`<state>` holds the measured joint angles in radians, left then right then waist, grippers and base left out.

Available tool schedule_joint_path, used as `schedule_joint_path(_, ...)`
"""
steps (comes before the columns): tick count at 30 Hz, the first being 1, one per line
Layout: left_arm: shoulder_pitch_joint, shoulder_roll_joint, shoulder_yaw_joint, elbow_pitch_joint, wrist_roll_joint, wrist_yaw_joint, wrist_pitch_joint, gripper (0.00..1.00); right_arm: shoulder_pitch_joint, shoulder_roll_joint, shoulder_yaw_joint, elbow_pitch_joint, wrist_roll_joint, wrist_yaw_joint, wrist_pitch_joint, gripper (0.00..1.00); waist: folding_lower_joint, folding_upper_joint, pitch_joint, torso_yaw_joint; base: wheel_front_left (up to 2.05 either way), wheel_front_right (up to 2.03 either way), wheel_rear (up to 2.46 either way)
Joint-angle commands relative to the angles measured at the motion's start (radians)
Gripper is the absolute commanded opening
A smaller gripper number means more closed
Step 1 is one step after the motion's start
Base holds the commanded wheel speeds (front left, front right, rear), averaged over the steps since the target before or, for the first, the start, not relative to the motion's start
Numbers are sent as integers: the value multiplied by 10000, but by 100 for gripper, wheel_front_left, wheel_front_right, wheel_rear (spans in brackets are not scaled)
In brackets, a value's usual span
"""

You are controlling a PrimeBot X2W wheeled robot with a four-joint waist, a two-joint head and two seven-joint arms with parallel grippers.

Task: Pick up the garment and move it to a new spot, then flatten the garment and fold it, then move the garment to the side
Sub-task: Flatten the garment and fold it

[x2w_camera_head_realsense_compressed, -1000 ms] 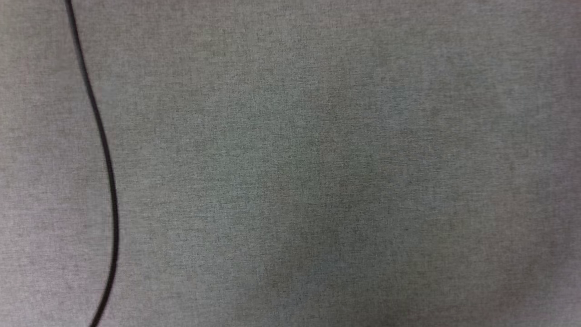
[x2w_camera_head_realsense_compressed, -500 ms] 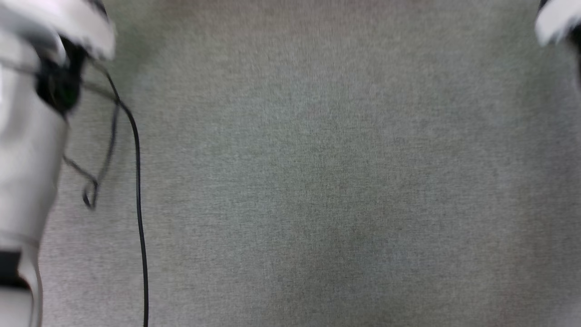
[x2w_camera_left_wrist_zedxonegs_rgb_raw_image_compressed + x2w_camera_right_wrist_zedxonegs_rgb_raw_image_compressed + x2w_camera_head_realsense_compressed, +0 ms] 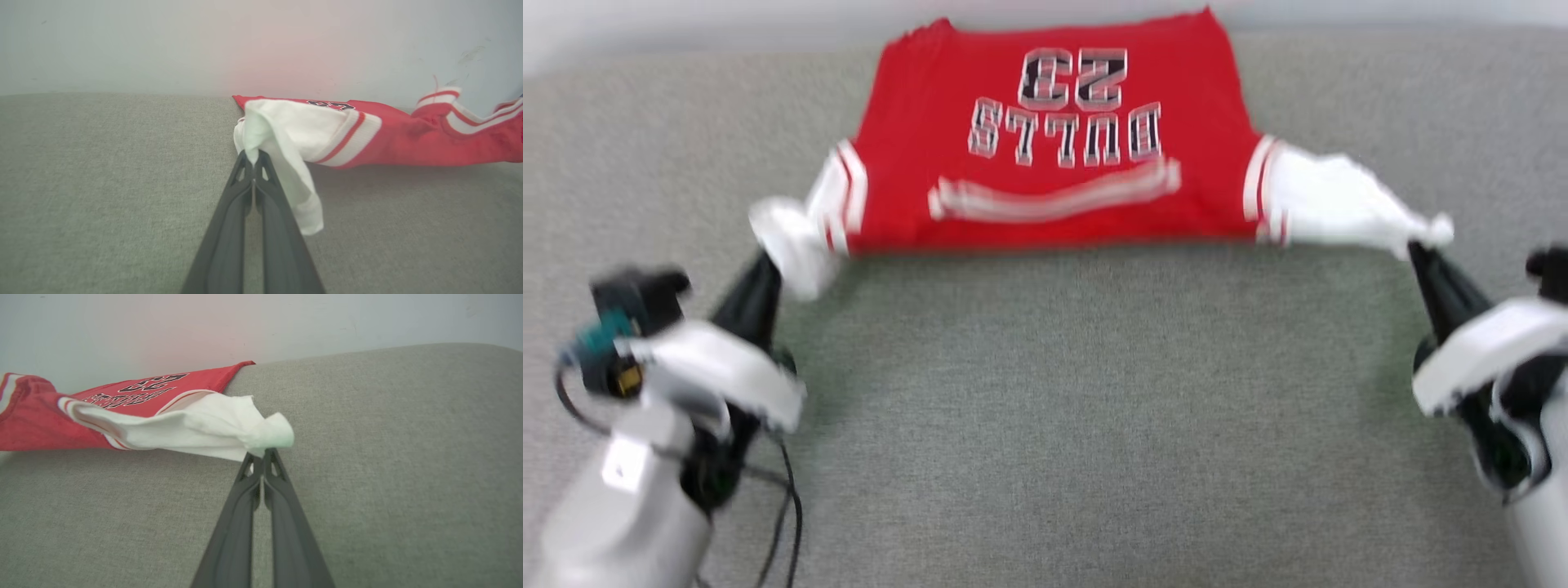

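The garment [image 3: 1054, 139], a red jersey with black white-outlined numerals, lies spread near the far edge of the grey surface, lettering upside down to me. My left gripper [image 3: 768, 265] is shut on its white left sleeve [image 3: 278, 126], which droops beside the fingers [image 3: 229, 228]. My right gripper [image 3: 1417, 249] is shut on the white right sleeve [image 3: 212, 426], bunched at the fingertips. Both sleeves are stretched outward and lifted a little off the surface; the garment [image 3: 135, 392] slopes down behind them.
A grey fabric surface [image 3: 1078, 408] stretches in front of the jersey. A pale wall [image 3: 163, 41] rises right behind its far edge. A black cable [image 3: 788, 506] hangs by my left forearm.
The head view has swung up from bare grey fabric, bringing the jersey and both grippers into sight. How the arms themselves moved cannot be told.
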<state>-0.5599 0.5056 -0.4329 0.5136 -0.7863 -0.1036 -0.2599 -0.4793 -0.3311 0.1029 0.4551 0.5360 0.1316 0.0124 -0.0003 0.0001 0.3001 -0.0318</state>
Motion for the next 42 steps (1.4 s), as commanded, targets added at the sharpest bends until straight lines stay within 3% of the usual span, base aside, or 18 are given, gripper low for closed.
schedule_joint_path(1, 694, 54, 49, -257, 82, 99, -74, 0, 711, 113, -291, -323, -15, -17, 91, 0, 3, -1, -659, 34, 0, 0, 0)
schedule_joint_path(14, 4890, 77, -291, -1872, -209, 937, 96, 0, 5248, 1620, -1935, -2575, -601, -16, 1316, 0, 3, -1, -2239, 117, 0, 0, 0)
schedule_joint_path(23, 6103, 330, -468, -2803, -226, 1394, 285, 0, 7100, 2372, -2381, -3401, -1014, -16, 2168, 0, 3, -1, -2403, 328, 0, 0, 0)
schedule_joint_path(24, 6141, 347, -502, -2853, -180, 1409, 286, 0, 7156, 2381, -2369, -3446, -1068, -16, 2229, 3, 3, -1, -2398, 340, 0, 0, 0)
schedule_joint_path(25, 6144, 343, -540, -2905, -126, 1431, 291, 0, 7168, 2398, -2355, -3483, -1104, -16, 2244, 24, 3, -1, -2387, 351, 0, 0, 0)
schedule_joint_path(26, 6118, 311, -579, -2981, -88, 1466, 294, 0, 7105, 2403, -2327, -3566, -1134, -16, 2173, 49, 3, -1, -2374, 370, 0, 0, 0)
schedule_joint_path(27, 6078, 295, -620, -3037, -35, 1481, 301, 0, 7032, 2399, -2340, -3627, -1177, -14, 2127, 100, 3, -1, -2361, 397, 0, 0, 0)
schedule_joint_path(35, 5714, 96, -852, -3616, 341, 1631, 252, 0, 6344, 2194, -3063, -4246, -1269, -14, 1592, 100, 3, -1, -2211, 781, 0, 0, 0)
schedule_joint_path(42, 5254, -80, -873, -4273, 831, 1932, 145, 0, 4537, 1450, -3798, -3946, -1085, -13, 2173, 100, 3, -1, -1693, 1325, 0, 0, 0)
